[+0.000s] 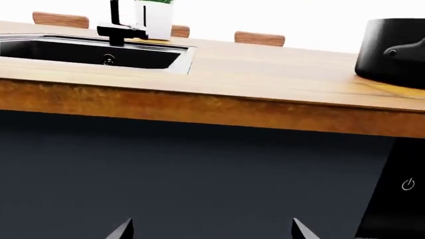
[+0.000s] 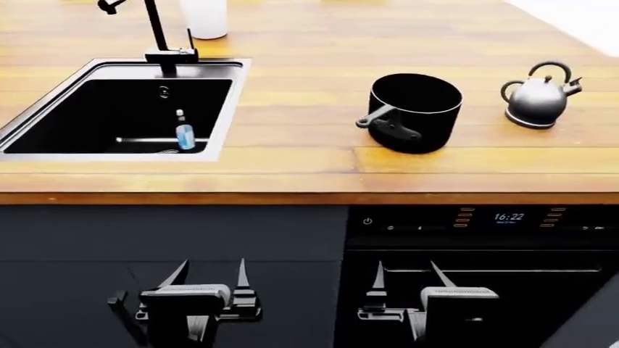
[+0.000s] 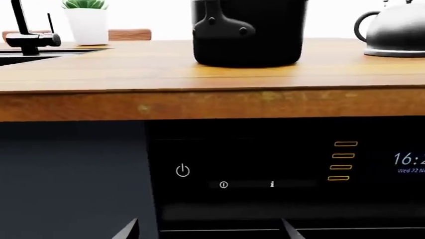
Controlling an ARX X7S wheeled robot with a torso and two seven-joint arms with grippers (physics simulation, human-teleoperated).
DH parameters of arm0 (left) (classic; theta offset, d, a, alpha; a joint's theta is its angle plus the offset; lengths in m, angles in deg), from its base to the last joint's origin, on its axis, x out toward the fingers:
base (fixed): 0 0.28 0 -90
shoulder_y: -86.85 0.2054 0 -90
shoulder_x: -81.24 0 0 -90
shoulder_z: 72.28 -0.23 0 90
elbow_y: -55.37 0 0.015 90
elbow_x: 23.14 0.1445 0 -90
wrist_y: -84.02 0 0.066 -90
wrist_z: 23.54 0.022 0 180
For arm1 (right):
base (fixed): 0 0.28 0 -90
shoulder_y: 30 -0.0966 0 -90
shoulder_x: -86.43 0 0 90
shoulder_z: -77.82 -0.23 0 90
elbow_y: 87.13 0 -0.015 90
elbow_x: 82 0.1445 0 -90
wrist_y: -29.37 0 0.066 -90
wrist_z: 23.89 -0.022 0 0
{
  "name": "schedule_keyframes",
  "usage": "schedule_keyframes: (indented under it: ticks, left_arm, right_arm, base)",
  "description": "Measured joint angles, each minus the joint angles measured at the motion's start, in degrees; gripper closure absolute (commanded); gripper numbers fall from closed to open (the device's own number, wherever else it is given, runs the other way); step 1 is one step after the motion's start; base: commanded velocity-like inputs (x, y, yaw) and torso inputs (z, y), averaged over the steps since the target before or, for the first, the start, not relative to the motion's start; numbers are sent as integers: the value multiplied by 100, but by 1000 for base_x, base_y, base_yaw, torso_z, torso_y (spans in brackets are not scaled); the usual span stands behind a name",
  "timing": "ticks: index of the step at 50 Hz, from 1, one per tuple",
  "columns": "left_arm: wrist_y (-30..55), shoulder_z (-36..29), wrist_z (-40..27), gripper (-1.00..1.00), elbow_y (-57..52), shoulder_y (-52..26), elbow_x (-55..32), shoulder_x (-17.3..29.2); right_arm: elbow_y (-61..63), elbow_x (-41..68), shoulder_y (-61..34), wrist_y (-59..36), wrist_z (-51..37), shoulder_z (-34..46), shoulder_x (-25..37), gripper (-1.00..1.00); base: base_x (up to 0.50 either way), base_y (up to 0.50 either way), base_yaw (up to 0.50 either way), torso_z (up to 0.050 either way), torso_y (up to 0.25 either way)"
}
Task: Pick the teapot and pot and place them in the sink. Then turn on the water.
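The black pot (image 2: 416, 110) stands on the wooden counter (image 2: 290, 167), its handle pointing toward me; it also shows as the pot (image 3: 249, 32) and the pot (image 1: 391, 52). To its right sits the shiny grey teapot (image 2: 538, 98), also seen as the teapot (image 3: 397, 32). The black sink (image 2: 97, 116) with its faucet (image 2: 155, 32) lies at the left, and the sink (image 1: 86, 52) shows too. No water runs. My left gripper (image 2: 208, 279) and right gripper (image 2: 411, 279) hang open and empty below the counter edge, in front of the cabinets.
A small blue bottle (image 2: 184, 134) lies in the sink. A white plant pot (image 2: 205, 16) stands behind the faucet. An oven panel (image 2: 483, 217) with a clock is under the counter at right. Wooden chair backs (image 1: 259, 37) show beyond the counter.
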Motion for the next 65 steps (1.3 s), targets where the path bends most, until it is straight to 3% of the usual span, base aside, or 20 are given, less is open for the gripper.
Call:
schedule_keyframes:
  ticks: [54,60,65]
  left_arm:
    - [-1,-265,-364,-100,-135,-18,-391,300]
    - [435,-186,-536,-100,-651,34,-558,432]
    - [1513,74,-753,-100,-1782,8,-1149,830]
  right_arm:
    - [74,378,-14,-46,-380,290,290,-100]
    - [582,419,79,-406,-488,282,418,-100]
    - [1678,566,120,-1380,-662,199,669,-100]
  base:
    - [0,-500,0,50,0]
    - [0,0,0,17,0]
    - [0,0,0,0,0]
